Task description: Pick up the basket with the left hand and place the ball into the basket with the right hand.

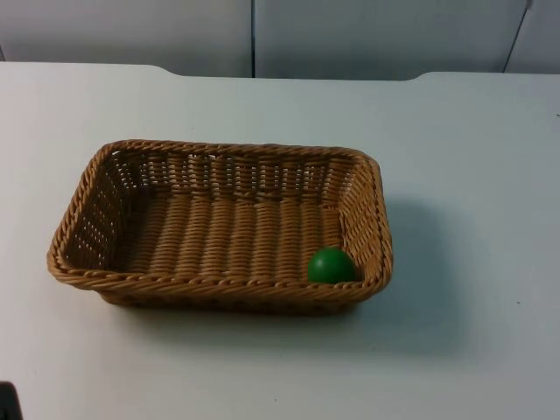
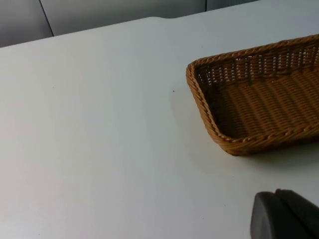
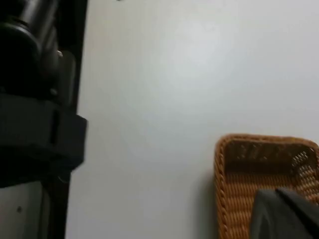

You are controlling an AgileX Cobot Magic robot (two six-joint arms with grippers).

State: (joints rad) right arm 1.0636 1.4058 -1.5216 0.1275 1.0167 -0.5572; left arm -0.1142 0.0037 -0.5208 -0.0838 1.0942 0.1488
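The ball (image 1: 332,265) lies inside the basket (image 1: 219,287), so the task looks finished. Both tools are shut on nothing; both arms are off the basket, above the surface (image 1: 472,175).

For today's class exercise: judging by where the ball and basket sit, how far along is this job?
Done: the green ball lies inside the wicker basket, in a corner. In hand: nothing; the basket stands on the white table with no tool on it. Left: seemingly nothing.
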